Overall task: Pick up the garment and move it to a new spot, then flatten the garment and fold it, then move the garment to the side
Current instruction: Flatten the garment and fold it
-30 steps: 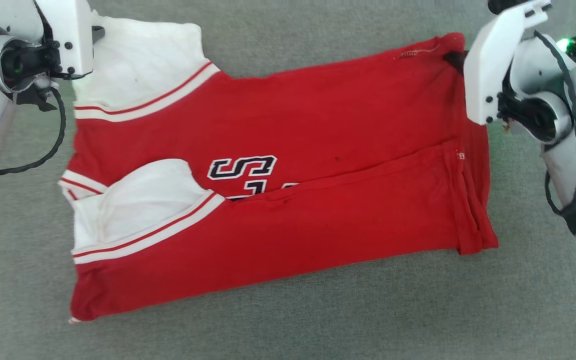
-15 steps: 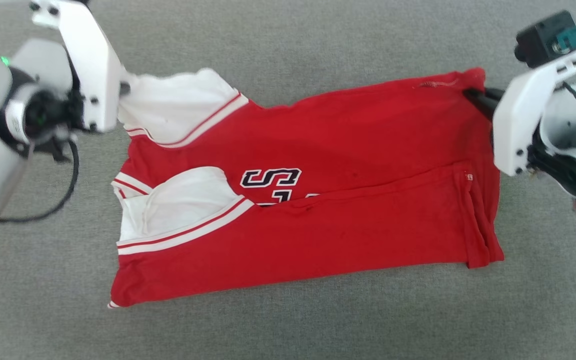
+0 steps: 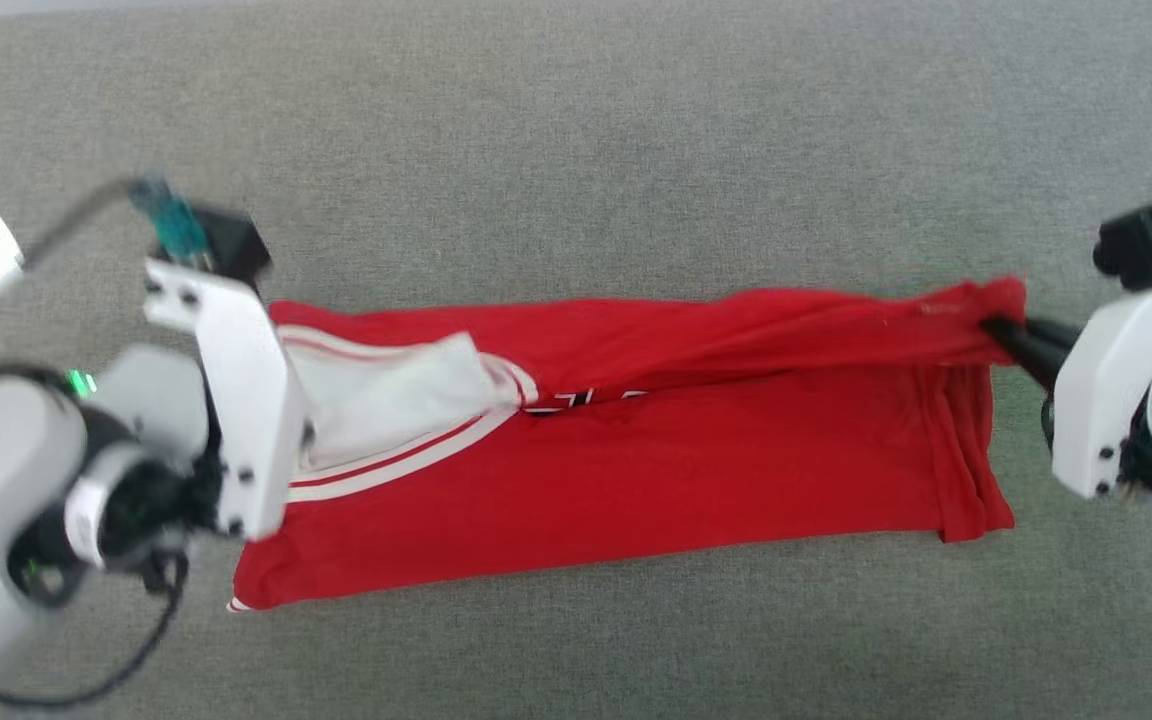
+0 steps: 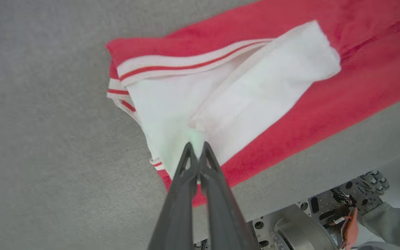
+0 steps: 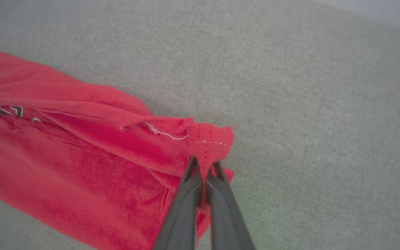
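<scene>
Both claws clamped on the bright red soft fabric top [image 3: 636, 480], stretched across the grey cloth surface [image 3: 576, 150]
The left gripper [image 4: 196, 147] pinches its white sleeve fabric, the right gripper [image 5: 203, 165] its red hem corner; the rest lies mid-surface

Plain grey fabric surface [image 3: 576, 150]

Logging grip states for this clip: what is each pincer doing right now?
Left pincer: closed on the garment, at its white sleeve.
Right pincer: closed on the garment's red corner.
</scene>
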Robot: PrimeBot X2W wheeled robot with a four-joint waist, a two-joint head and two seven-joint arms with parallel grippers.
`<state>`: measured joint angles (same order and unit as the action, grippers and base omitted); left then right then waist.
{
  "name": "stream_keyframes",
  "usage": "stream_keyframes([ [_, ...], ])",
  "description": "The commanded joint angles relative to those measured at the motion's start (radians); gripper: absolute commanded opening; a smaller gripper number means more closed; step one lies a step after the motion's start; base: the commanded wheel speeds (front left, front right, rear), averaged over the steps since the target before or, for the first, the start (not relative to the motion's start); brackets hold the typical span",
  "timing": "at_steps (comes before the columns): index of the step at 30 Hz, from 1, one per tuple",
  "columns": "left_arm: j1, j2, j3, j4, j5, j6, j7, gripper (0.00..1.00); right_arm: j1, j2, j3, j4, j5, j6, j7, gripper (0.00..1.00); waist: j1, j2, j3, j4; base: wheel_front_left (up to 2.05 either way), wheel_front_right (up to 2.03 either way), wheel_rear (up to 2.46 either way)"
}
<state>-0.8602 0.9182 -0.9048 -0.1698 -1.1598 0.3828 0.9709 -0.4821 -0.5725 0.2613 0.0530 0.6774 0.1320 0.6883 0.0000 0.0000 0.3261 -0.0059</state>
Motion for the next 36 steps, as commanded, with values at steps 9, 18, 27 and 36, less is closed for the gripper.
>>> stream_keyframes([
  [9,0.150,-0.033,-0.013,0.107,-0.053,-0.022,-0.105,1.00,0.080,0.072,-0.001,0.081,-0.022,-0.002,-0.013,1.00,0.0000,0.0000,-0.008,-0.006,0.00,0.00,0.00],
  [18,0.190,-0.060,0.050,0.171,-0.022,-0.110,-0.330,1.00,0.115,0.069,-0.015,0.053,-0.003,-0.002,0.000,1.00,0.0000,0.0000,-0.044,-0.001,0.00,0.00,0.00],
  [27,0.289,-0.034,0.145,0.115,0.058,-0.158,-0.701,1.00,0.206,0.105,-0.171,-0.063,-0.028,-0.002,0.006,1.00,0.0000,0.0000,-0.070,0.003,0.00,0.00,0.00],
  [36,0.440,-0.017,0.234,0.093,0.134,-0.136,-1.071,1.00,0.270,0.158,-0.334,-0.091,-0.069,-0.001,0.051,1.00,0.0000,0.0000,-0.075,0.036,0.00,0.00,0.00],
])
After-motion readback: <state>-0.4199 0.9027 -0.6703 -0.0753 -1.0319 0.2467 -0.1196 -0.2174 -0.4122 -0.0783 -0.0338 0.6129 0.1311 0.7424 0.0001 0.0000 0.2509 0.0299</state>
